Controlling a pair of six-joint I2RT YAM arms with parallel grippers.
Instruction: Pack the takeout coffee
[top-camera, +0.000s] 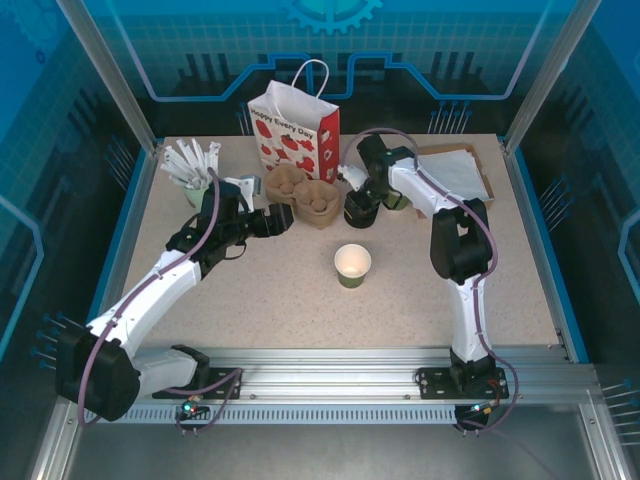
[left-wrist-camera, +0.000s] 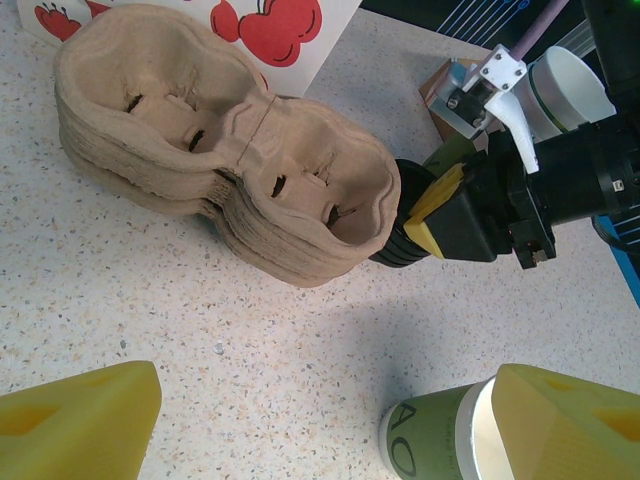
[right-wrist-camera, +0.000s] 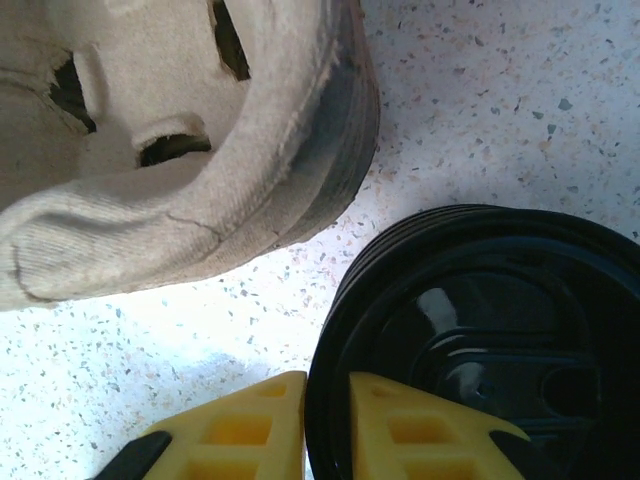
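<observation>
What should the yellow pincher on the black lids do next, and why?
Probably lift one lid straight up. The right gripper is closing on the rim of the black lid stack, and the green cup stands nearby with no lid.

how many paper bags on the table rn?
1. The white paper bag with red fruit prints stands at the back centre, behind the pulp cup carriers. A flat one under something would be hidden.

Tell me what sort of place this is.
Probably a lab robot cell staged as a takeout coffee counter: an aluminium frame with blue panels encloses the table, which holds a paper bag, pulp cup carriers, a stack of black lids and a green cup.
</observation>
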